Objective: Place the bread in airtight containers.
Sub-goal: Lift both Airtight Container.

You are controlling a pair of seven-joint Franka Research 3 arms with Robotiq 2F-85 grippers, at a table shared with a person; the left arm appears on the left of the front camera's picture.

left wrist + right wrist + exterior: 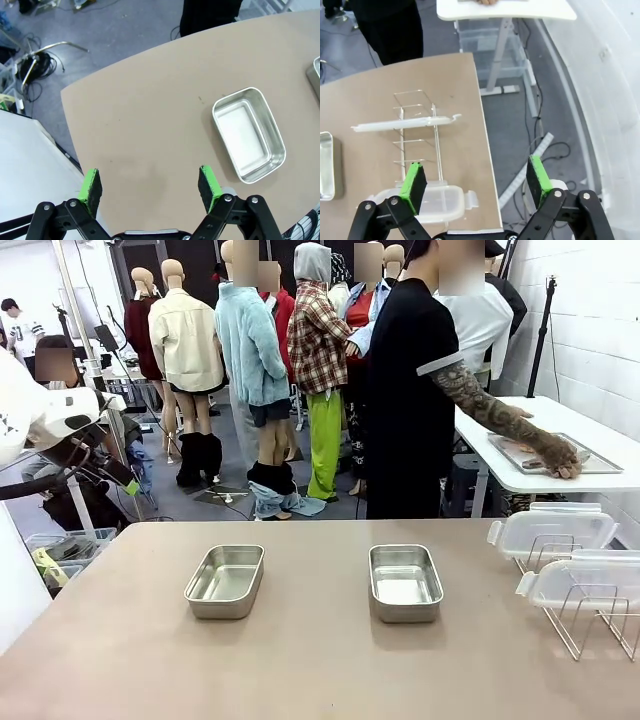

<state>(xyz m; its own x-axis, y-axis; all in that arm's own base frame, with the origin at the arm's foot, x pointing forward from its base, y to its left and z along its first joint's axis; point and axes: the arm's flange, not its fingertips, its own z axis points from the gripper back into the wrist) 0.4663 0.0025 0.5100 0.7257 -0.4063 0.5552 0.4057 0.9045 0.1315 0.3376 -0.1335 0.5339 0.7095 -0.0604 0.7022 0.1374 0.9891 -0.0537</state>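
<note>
Tan tabletop (320, 670) sits up front. At its far side a person (410, 390) in black is turned toward a white side table (625, 480), one hand (558, 456) resting on a flat tray (600, 462) there. I can't make out what's under that hand, so I can't place the bread. Next, a wire rack (590, 615) at the tabletop's right edge carries two clear lids (552, 530). Both steel tins sit open mid-table, well apart and empty: left tin (225, 581), right tin (405, 583). I read the left gripper (150, 182) as spread wide, hovering over bare tabletop beside the left tin. I read the right gripper (477, 180) as spread wide too, above the tabletop's edge by the rack.
</note>
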